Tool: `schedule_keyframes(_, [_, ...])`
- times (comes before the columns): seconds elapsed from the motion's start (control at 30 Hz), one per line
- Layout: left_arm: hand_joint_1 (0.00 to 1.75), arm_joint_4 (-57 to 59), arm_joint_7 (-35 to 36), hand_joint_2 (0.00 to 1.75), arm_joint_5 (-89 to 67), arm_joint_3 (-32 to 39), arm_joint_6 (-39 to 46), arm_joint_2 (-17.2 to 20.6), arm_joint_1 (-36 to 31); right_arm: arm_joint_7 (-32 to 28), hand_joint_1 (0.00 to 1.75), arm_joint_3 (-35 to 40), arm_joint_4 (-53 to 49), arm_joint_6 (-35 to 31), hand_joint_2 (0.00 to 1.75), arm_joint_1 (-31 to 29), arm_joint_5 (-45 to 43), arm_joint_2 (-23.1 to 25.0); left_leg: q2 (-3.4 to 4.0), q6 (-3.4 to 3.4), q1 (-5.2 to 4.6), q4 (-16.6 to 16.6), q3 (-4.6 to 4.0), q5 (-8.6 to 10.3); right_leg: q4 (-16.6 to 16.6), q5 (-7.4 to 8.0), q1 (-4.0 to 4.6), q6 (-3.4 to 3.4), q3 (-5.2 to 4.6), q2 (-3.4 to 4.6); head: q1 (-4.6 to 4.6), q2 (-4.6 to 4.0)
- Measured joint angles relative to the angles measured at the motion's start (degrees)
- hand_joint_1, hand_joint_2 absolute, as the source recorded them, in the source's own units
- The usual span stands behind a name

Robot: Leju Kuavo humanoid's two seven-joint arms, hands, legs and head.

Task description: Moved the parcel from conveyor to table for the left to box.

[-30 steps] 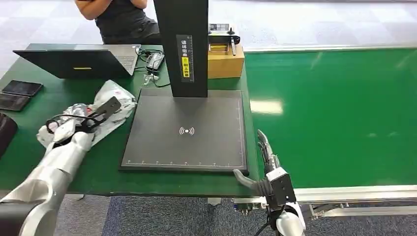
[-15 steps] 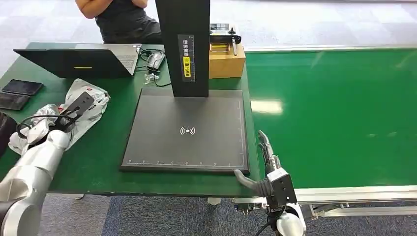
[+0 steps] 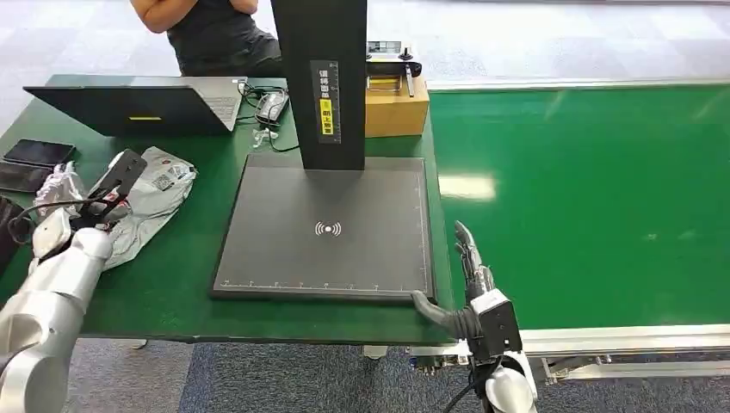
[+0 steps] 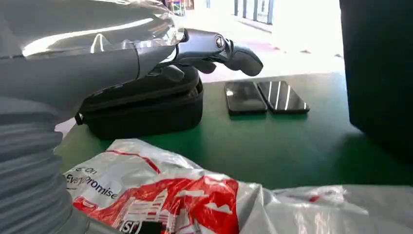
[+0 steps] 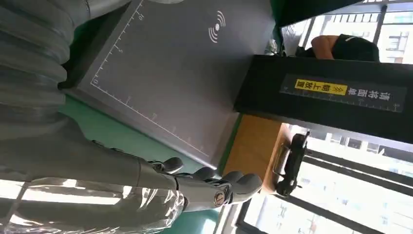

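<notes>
Parcel [image 3: 146, 202], crumpled grey-white bag with red print, lies on green bench [image 3: 185, 275] at its left side, left of dark scanner pad [image 3: 327, 228], near two phones [image 3: 30, 163]. Left hand [image 3: 73, 219] open above parcel's left part. Right hand [image 3: 465, 288] empty, fingers extended and apart, at pad's near right corner beside green conveyor [image 3: 585, 198]. Laptop [image 3: 138, 107] and person [image 3: 207, 30] at far edge

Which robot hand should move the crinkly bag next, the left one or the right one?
Probably the left. The left hand is already at the parcel on the green table. The right hand hangs open at the near corner of the grey scanner pad, far across from the parcel.
</notes>
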Motion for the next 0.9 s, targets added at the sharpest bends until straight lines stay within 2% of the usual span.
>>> schedule_keyframes(0.2, [0.0, -0.06, -5.26, 1.75, -1.15, 0.3, 6.19, -0.78, 0.56, -0.11, 0.0, -0.07, 0.04, -0.9, 1.75, -0.06, -0.15, 0.0, 0.0, 0.0, 0.0, 0.0, -0.01, 0.0, 0.0, 0.0, -0.01, 0.0, -0.01, 0.0, 0.0, 0.0])
schedule_keyframes(0.37, [0.0, -1.53, -19.92, 1.75, 9.74, 5.03, 5.06, -3.17, 2.64, -0.5, 0.0, -1.2, 0.04, -1.38, 1.75, -0.12, -0.94, 0.0, -0.01, 0.0, -0.02, 0.0, -0.01, -0.01, -0.01, -0.01, -0.02, 0.0, -0.01, 0.0, 0.02, 0.0])
schedule_keyframes(0.7, [0.0, -2.73, -21.58, 1.75, 11.05, 9.22, 4.66, -5.44, 4.12, -0.57, 0.0, -2.19, 0.04, -1.49, 1.75, -0.12, -1.09, 0.0, 0.01, 0.0, -0.02, 0.01, 0.0, -0.02, -0.01, 0.0, -0.02, 0.01, -0.02, 0.01, 0.0, 0.0])
schedule_keyframes(0.77, [0.0, -3.17, -27.5, 1.75, 15.94, 10.28, 1.0, -6.41, 4.41, -0.96, 0.0, -2.45, 0.04, -1.64, 1.75, -0.13, -1.77, 0.0, 0.0, 0.0, -0.02, 0.01, 0.0, -0.02, -0.01, 0.0, -0.02, 0.01, -0.02, 0.0, -0.02, 0.0])
schedule_keyframes(0.9, [0.0, -8.64, -48.65, 1.75, 32.45, 12.28, -12.97, -11.07, 8.98, -2.38, 0.0, -3.26, -0.02, -1.07, 1.75, -0.27, -2.73, 0.0, -0.03, 0.01, -0.06, 0.01, 0.0, -0.02, -0.01, -0.01, -0.08, 0.01, 0.01, -0.02, 0.0, 0.0])
